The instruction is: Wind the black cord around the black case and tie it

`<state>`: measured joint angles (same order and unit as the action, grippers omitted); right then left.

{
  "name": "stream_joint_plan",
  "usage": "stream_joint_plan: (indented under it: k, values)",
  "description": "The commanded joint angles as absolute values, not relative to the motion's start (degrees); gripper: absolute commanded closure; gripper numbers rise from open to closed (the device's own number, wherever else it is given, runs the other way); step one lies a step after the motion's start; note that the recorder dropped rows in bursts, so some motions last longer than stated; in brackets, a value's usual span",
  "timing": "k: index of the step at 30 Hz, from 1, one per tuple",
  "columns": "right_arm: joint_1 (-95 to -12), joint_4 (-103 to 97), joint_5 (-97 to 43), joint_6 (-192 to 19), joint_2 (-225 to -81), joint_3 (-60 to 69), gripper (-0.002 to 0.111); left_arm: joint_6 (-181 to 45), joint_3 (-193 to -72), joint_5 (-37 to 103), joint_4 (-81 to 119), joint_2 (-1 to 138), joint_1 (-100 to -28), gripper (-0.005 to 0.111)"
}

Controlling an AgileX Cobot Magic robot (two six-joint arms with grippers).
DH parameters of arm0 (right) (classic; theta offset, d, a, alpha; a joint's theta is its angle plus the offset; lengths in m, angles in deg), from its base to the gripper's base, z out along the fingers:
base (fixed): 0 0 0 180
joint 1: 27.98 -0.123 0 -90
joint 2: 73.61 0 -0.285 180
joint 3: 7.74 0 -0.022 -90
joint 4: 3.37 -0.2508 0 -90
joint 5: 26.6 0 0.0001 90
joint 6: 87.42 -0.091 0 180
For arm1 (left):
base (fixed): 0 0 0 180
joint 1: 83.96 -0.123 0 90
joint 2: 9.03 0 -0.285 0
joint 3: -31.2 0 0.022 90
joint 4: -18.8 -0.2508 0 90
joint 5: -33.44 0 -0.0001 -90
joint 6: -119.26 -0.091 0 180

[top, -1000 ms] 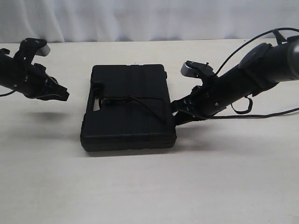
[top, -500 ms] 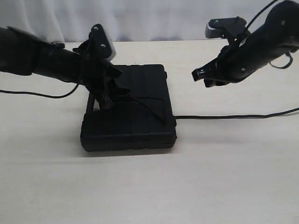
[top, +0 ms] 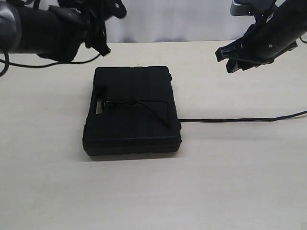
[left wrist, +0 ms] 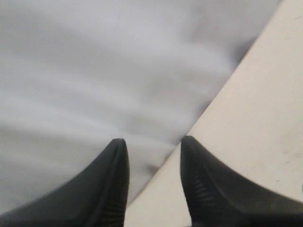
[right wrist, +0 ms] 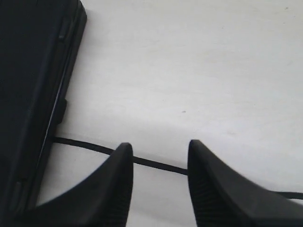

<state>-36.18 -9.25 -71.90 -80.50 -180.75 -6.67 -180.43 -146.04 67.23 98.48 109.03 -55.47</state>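
The black case (top: 132,115) lies flat at the middle of the table (top: 216,187). Part of the black cord (top: 230,120) crosses its lid by the handle, and the free length leaves the case's right edge and runs straight along the tabletop to the right, long axis side to side. Behind and above that run hangs the right gripper (top: 229,58), clear of the table, fingers spread and empty, its arm slanting down from the upper right. Its wrist view shows the cord crossing under the gap. This looks like the nearer arm for a grasp. Farthest back, the left gripper (left wrist: 152,144) sits high behind the case, fingers apart, holding nothing, aimed past the table's edge.
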Motion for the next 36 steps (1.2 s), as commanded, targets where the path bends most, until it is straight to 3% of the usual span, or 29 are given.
stream_joint_plan:
  k: [1, 8, 11, 16, 18, 21, 26, 30, 32, 36]
  values:
    - [-35.8, -9.0, -74.1, -80.6, -181.8, -7.1, 0.071, -183.5, -150.9, 69.5, 118.7, 109.7, -60.9, 0.073]
    - [-35.8, -9.0, -75.8, -80.6, -181.8, -6.8, 0.071, -180.7, -145.0, 58.9, 118.7, 109.5, -62.2, 0.073]
    - [-35.8, -9.0, -76.6, -80.6, -181.8, -6.8, 0.071, -167.8, -144.0, 38.5, 118.7, 109.0, -65.6, 0.078]
    - [-35.8, -9.0, -75.8, -80.5, -181.8, -6.8, 0.071, -162.6, -145.3, -14.5, 118.7, 110.6, -74.5, 0.097]
    - [-35.8, -9.0, -74.5, -80.1, -181.8, -6.8, 0.071, -161.5, -147.5, -24.6, 115.6, 111.5, -77.3, 0.102]
    - [-35.8, -9.0, -73.6, -80.1, -181.8, -6.8, 0.071, -156.8, -151.9, -22.0, 93.5, 111.7, -77.5, 0.104]
    - [-35.8, -8.9, -73.4, -80.1, -181.8, -6.8, 0.071, -133.1, -153.9, -5.8, 40.8, 112.0, -71.2, 0.104]
    - [-35.8, -8.9, -73.7, -80.1, -181.8, -6.8, 0.071, -132.8, -153.9, -5.6, 34.1, 113.0, -68.0, 0.103]
    - [-35.8, -8.9, -74.3, -79.7, -181.8, -6.8, 0.071, -136.0, -153.9, -6.1, 36.2, 113.3, -66.7, 0.095]
    - [-35.8, -8.9, -74.9, -79.6, -181.8, -6.8, 0.071, -142.1, -153.9, -8.0, 42.4, 113.3, -64.6, 0.063]
